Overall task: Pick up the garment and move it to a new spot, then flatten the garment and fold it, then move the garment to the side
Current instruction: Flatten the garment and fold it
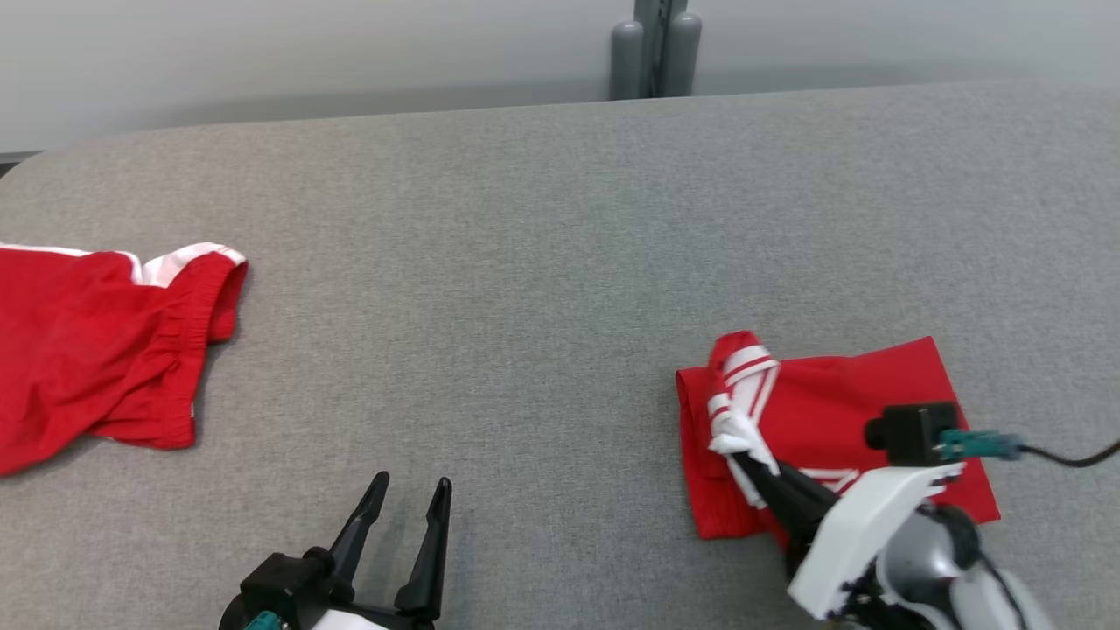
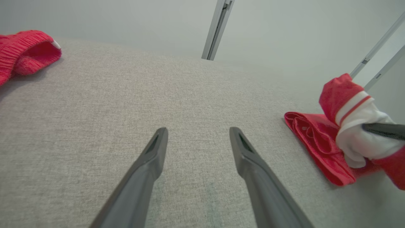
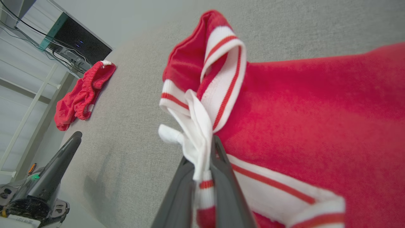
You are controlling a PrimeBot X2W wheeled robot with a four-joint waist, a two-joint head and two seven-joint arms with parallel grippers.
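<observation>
Closest to us, our right claw [image 1: 744,457] is pinched tight on the white, red-striped trim of the red garment [image 1: 840,398], with a bunched strip of that trim caught between its two dark fingers. From the right wrist we see the trim run down between the fingers [image 3: 221,177], and a loop of it stands up above the tips.

At the lower left corner of the right wrist view, a pale label on the base of our left arm bears small characters too blurred for us to read.

The red garment lies folded on the grey table [image 1: 525,219], on the near right part, with the upstanding trim at the left edge of the fold. Our left claw [image 1: 412,479] stands wide, fingers well parted and holding nothing. It hangs over bare table near the front edge, well apart from the red garment.

At the far left of the table, a second red garment [image 1: 96,350] with an elastic waist and white edging lies rumpled. On our right wrist sits a small black camera [image 1: 914,433] with a teal plug and a black cable.
</observation>
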